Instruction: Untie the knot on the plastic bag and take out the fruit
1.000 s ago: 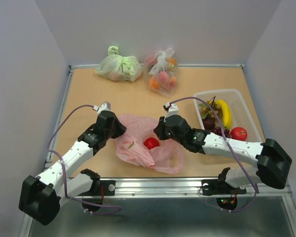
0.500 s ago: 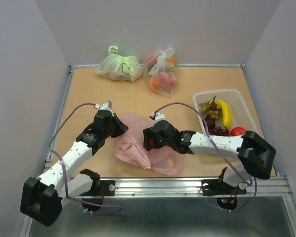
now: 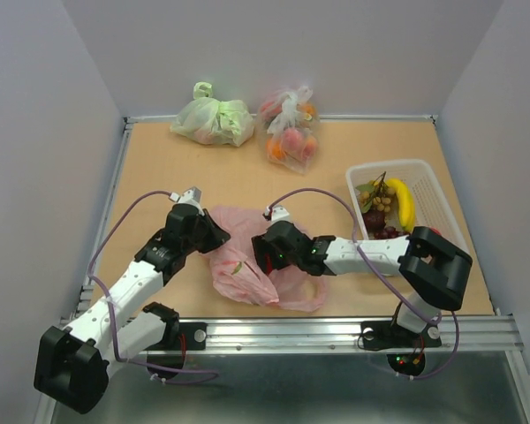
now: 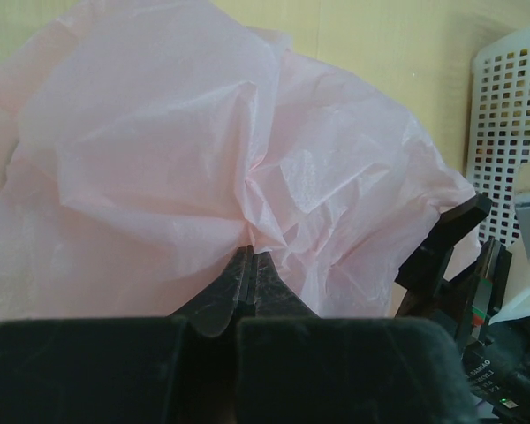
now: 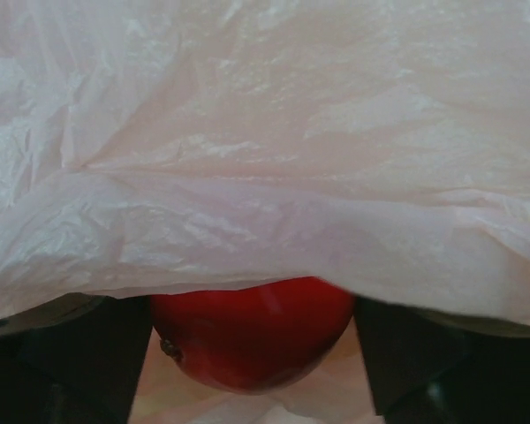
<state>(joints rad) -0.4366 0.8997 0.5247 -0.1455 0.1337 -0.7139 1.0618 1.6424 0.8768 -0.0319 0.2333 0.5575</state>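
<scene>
From above, the right gripper (image 3: 261,256) is sunk into the mouth of the pink bag (image 3: 287,283), which lies crumpled at the near middle of the table (image 3: 194,181). The gripper covers all but a sliver of the red fruit inside the bag in that view. The right wrist camera shows the red fruit (image 5: 252,340) more clearly, and there its top is cut off by a fold of film (image 5: 265,159) draped across it. The right gripper (image 5: 252,327) stands spread wide, one dark finger (image 5: 79,353) on each side of the fruit. The fingertips are under the film, so I cannot tell whether they touch the fruit.

The left gripper (image 3: 214,234) is at the bag's left edge. Its wrist view shows the left gripper (image 4: 247,256) pinched tight on a gather of pink film (image 4: 159,159), which fills most of that picture and hides the table behind it.

A small green speck (image 3: 236,262) sits on or under the film, too small to identify.

To the right, the white basket (image 3: 397,164) holds a banana (image 3: 403,203), green grapes (image 3: 377,200) and dark grapes (image 3: 384,233). Its near end is hidden behind the right arm. A green bag (image 3: 214,119) and a clear bag (image 3: 290,132) lie at the far edge, well apart from the pink one.

White print low on the right gripper's body (image 4: 477,371) is too small to read.
</scene>
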